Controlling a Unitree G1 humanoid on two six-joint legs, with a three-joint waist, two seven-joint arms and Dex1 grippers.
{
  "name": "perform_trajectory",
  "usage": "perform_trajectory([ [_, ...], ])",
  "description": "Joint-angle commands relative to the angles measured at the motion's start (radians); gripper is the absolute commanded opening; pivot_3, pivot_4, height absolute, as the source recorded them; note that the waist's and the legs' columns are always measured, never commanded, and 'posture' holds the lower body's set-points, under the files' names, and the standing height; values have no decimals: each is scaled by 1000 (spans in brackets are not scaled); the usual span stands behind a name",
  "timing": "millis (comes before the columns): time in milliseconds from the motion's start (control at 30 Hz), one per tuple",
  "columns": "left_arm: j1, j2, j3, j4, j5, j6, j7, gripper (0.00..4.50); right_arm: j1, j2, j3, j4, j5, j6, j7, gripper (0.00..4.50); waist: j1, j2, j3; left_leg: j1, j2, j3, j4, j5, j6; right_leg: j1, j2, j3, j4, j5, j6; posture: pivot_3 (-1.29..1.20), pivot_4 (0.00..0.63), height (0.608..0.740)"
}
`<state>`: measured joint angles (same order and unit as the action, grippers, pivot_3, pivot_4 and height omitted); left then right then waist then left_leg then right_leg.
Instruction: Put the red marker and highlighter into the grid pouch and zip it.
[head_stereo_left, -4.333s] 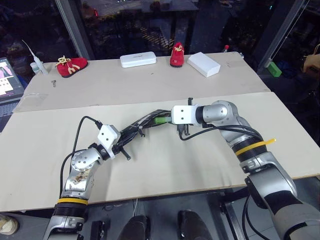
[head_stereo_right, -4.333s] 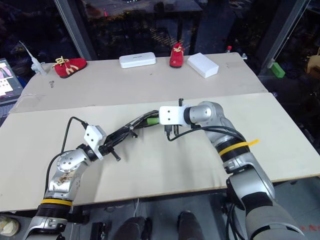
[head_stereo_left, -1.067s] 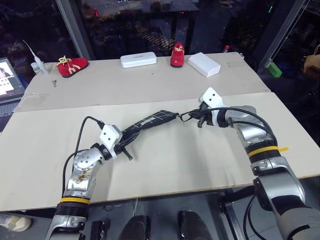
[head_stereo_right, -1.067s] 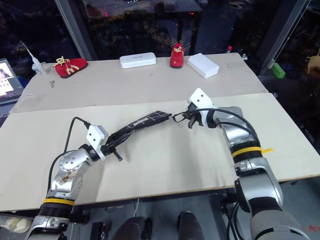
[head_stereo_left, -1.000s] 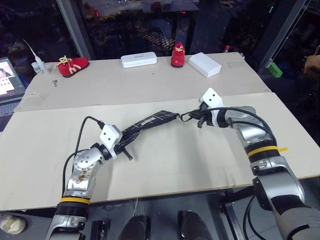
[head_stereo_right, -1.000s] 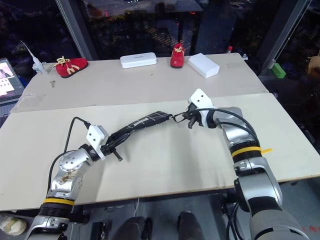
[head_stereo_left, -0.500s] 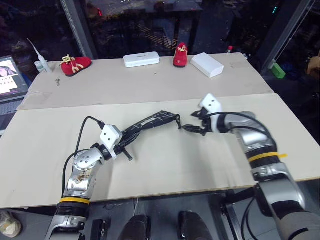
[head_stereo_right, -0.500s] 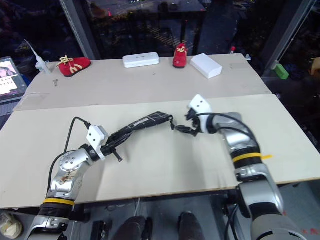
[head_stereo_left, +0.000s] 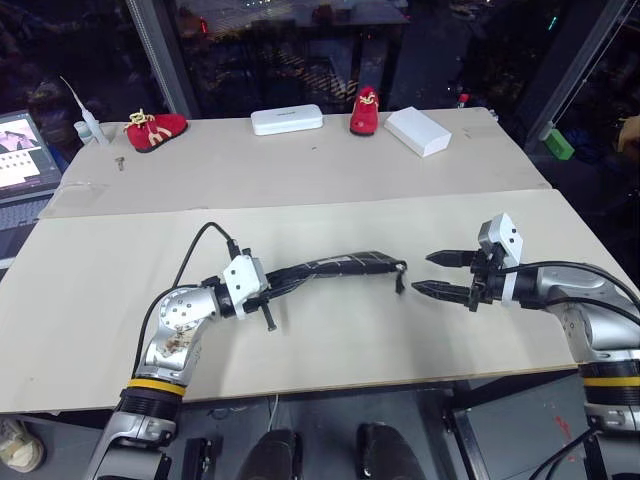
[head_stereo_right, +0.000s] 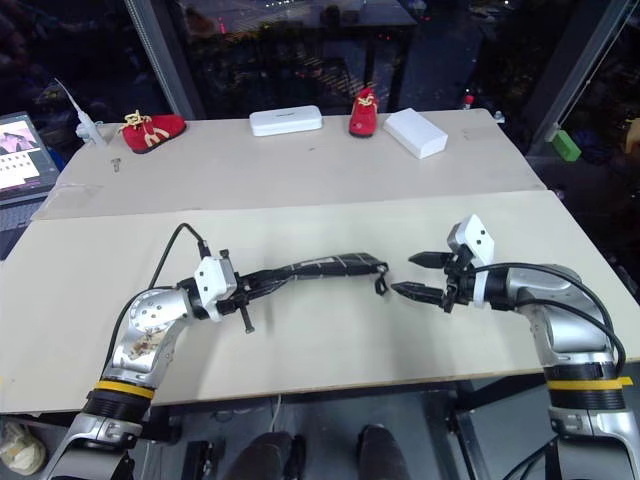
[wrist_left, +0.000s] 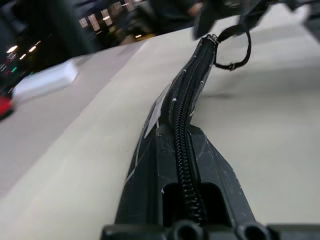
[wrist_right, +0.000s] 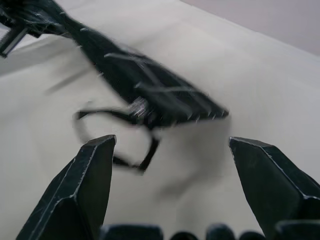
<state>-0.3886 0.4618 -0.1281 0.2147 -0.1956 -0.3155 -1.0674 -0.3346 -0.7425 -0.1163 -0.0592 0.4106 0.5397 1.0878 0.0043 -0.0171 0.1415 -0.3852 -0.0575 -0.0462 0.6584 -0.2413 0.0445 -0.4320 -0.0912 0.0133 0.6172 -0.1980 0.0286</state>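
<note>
Gripper first: the left gripper (head_stereo_left: 262, 293) is clamped tight on one end of the grid pouch (head_stereo_left: 345, 266), while the right gripper (head_stereo_left: 432, 274) hangs just off the pouch's other end with its two black fingers (wrist_right: 85, 190) spread wide and nothing between them.

Largest is the table (head_stereo_left: 330, 340), a pale board over the near half and a second tan sheet behind it. The grid pouch is held out above the near board, between the two grippers. Its long axis runs nearly level across the scene, from the left gripper toward the robot's right, bowing slightly upward in the middle and drooping at the free end. It is turned edge-up — in the left wrist view the zipper (wrist_left: 186, 125) runs straight along the top edge away from the fingers, teeth meshed along the visible length. A small white label shows on its side; no writing on it can be read.

At the free end the black loop strap (head_stereo_left: 400, 277) dangles, just beside the right gripper's fingertips but apart from them.

Along the table's far edge lie a long white case (head_stereo_left: 286, 120), a white box (head_stereo_left: 418, 130) and two red shoes (head_stereo_left: 156, 130) — well apart from the pouch.
</note>
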Motion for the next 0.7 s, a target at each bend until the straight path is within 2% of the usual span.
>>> perform_trajectory([
  [33,-22,41,-27,70,51,-111,-55,0,44,-2,-49,-64,23,22,-56,3986,-1,0,0,0,0,0,0,0,0,0,0,0,0,0,0,0,150,740],
  [100,-37,50,-39,108,68,-168,-70,745,84,-7,-71,-75,32,27,-73,4024,1,0,0,0,0,0,0,0,1,1,1,0,-1,0,0,0,150,740],
  [133,-42,55,-44,122,66,-189,-86,866,98,-9,-81,-80,37,24,-77,4024,4,0,0,0,0,0,0,0,1,1,0,-1,-1,0,0,0,150,740],
  [167,-47,60,-49,134,66,-211,-99,1201,110,-11,-92,-82,41,20,-81,4024,7,0,0,0,0,0,0,-1,1,2,0,-1,-2,0,0,0,150,740],
  [267,-52,58,-38,138,36,-208,-112,2413,138,-23,-121,-65,41,-6,-78,4024,8,0,0,0,0,0,1,-1,1,3,0,-1,-3,0,1,0,150,740],
  [300,-49,51,-28,119,18,-183,-103,2596,139,-26,-125,-59,41,-11,-76,4024,8,0,0,1,0,0,1,-1,1,4,0,-1,-4,0,1,0,150,740],
  [333,-40,45,-19,85,-7,-138,-90,3122,137,-29,-126,-53,41,-15,-74,4024,7,0,0,2,0,0,1,-1,2,6,0,-1,-4,0,1,0,150,740],
  [433,-11,40,-5,-20,-79,-4,-73,4297,133,-35,-124,-45,37,-27,-72,4024,5,0,0,3,0,0,1,-1,2,7,0,-1,-5,0,1,0,150,740],
  [467,6,43,-3,-85,-124,95,-60,4464,125,-38,-122,-35,35,-32,-70,4024,4,0,0,3,1,0,1,-1,2,7,0,-1,-5,0,1,0,150,740],
  [633,70,73,60,-314,-311,497,50,4464,93,-52,-123,19,25,-65,-57,4024,-1,0,0,4,1,0,2,-2,3,7,1,-1,-4,0,2,0,150,740],
  [700,103,91,155,-339,-363,663,187,4464,90,-54,-141,46,28,-96,-54,4024,-3,0,0,5,1,0,2,-2,3,9,2,-1,-4,0,2,0,150,740],
])
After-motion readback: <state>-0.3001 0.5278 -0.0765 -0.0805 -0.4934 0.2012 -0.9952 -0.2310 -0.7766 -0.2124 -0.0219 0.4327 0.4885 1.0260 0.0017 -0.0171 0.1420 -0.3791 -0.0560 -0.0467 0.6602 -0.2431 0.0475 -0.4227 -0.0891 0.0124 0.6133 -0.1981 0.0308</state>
